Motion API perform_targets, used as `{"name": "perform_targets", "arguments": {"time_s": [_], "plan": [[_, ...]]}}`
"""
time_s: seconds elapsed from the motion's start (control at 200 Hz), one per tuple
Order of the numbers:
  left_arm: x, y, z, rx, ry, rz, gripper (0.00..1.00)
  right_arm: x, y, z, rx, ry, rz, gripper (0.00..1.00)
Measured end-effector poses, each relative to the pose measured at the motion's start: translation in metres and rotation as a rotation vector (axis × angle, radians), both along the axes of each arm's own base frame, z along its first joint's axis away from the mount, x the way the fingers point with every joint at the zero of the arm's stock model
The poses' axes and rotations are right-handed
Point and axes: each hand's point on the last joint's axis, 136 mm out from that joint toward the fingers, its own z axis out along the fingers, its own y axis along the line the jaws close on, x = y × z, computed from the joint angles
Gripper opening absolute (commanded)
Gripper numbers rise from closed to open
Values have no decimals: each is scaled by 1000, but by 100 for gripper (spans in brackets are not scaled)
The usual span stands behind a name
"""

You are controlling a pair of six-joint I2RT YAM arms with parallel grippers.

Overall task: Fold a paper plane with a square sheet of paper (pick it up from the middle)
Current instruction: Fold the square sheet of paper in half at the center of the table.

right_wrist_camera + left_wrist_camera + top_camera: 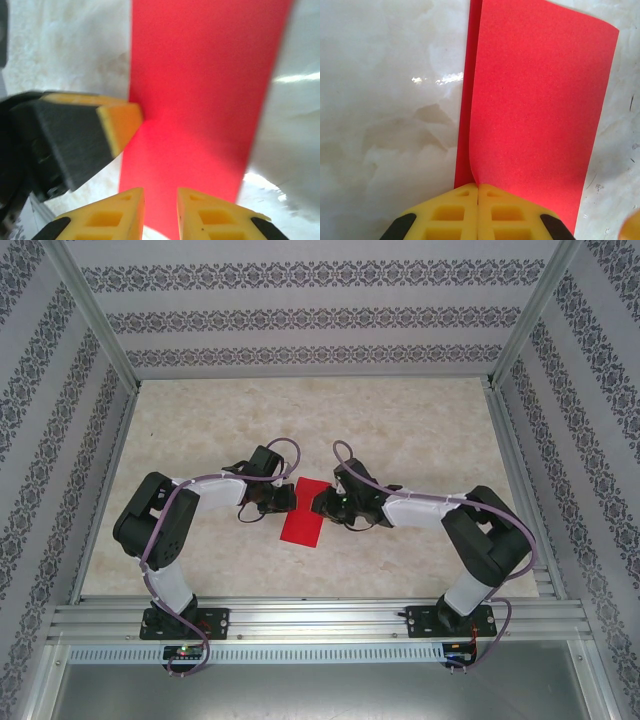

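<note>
Walls (pixel 320 315): patterned paper on three sides, cut off by the picture edge at the top and sides.
Table (pixel 400 430): pale marbled top, bare apart from the paper; the front rail (pixel 320 620) covers its near edge.
Left arm (pixel 165 525): elbow out to the left, wrist reaching in to the table's centre.
Right arm (pixel 480 535): mirrors it from the right, and the two wrists almost meet.
Square sheet of paper (pixel 303 523): red, lying at the table's centre between the wrists. It is folded to a narrow rectangle and its far end shows between them. From the left wrist (pixel 535 115) the top layer sits slightly off the lower one, so a thin strip of the lower layer shows along the left. From the right wrist (pixel 200 100) it is blurred.
Left gripper (pixel 283 498): jaws pressed together (pixel 478 192), tips at the sheet's left long edge, where the top layer curls up. Whether a layer is pinched – cannot tell. Its yellow pad (pixel 117 122) touches the sheet's side edge in the right wrist view.
Right gripper (pixel 322 503): jaws a narrow gap apart (pixel 160 197) with red showing through the gap – nothing clamped. Whether the tips touch the paper is hard to make out.
</note>
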Motion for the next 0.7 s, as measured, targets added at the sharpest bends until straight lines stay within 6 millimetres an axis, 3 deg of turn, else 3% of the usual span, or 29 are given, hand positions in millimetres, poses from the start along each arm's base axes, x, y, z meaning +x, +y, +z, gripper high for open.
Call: {"name": "perform_targets", "arguments": {"time_s": [0.125,0.285,0.505,0.699], "plan": [[0,0,1,3,3,0,7,-17,15,-5,11,9,38,25],[0,1,0,7,6,1,7,-42,12,-38,-27,76,52,25],[-1,1,0,8,8,1,7,-43,9,-30,-37,57,44,26],[-1,1,0,8,8,1,7,-57,22,-16,-7,27,94,26]]}}
